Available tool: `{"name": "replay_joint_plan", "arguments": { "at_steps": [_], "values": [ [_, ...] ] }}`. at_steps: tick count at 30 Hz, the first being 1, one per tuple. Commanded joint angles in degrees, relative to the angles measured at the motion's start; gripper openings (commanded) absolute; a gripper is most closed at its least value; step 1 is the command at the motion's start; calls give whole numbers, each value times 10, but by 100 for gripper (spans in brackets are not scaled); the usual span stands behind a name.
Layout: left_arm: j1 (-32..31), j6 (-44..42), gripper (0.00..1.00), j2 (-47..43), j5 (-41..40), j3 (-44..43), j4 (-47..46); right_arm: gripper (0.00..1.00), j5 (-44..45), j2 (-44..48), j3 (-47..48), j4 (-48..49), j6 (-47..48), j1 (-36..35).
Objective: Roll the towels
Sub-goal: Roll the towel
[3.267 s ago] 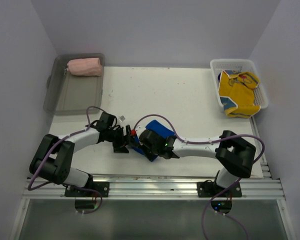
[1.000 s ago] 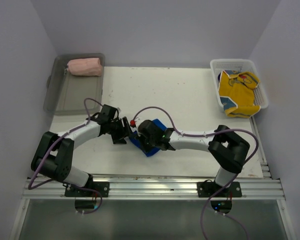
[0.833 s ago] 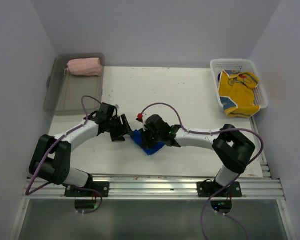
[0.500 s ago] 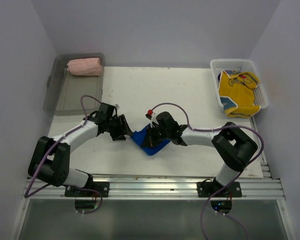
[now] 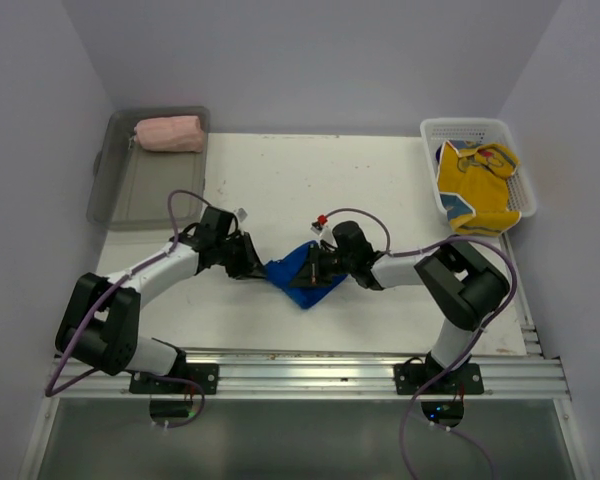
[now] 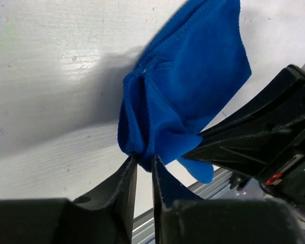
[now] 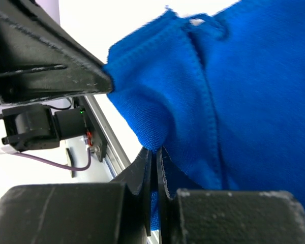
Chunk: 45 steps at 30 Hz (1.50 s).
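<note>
Clearly soft, light and floppy, the blue towel [image 5: 302, 275] droops between left fingers [image 6: 123, 193] and right fingers [image 7: 134, 178], each pair pinching a bunched corner, probably its surest hold.

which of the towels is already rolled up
The pink towel lying in the grey bin at the far left. The blue towel is pinched by the left gripper and right gripper, and the yellow towel sits crumpled in the white basket.

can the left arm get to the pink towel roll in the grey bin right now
Probably not yet: the left gripper is shut on the blue towel, which the right gripper also pinches. Once released, the open bin and pink roll look unobstructed.
</note>
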State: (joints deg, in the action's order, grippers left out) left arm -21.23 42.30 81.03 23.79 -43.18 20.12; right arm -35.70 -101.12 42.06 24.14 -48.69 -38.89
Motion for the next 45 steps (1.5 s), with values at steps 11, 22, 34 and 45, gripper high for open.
{"name": "replay_joint_plan", "arguments": {
  "at_steps": [11,22,34,45],
  "values": [
    [-4,1,62,-44,-69,-32,14,0,-20,-11,-26,55,-38,17],
    [-25,-17,0,-84,-74,-7,-26,0,-12,-29,-35,73,-56,22],
    [-64,-78,0,8,94,-23,-93,0,-8,-30,-37,73,-59,28],
    [-60,-106,0,116,38,-74,-114,0,8,-23,-50,71,-49,32]
  ]
}}
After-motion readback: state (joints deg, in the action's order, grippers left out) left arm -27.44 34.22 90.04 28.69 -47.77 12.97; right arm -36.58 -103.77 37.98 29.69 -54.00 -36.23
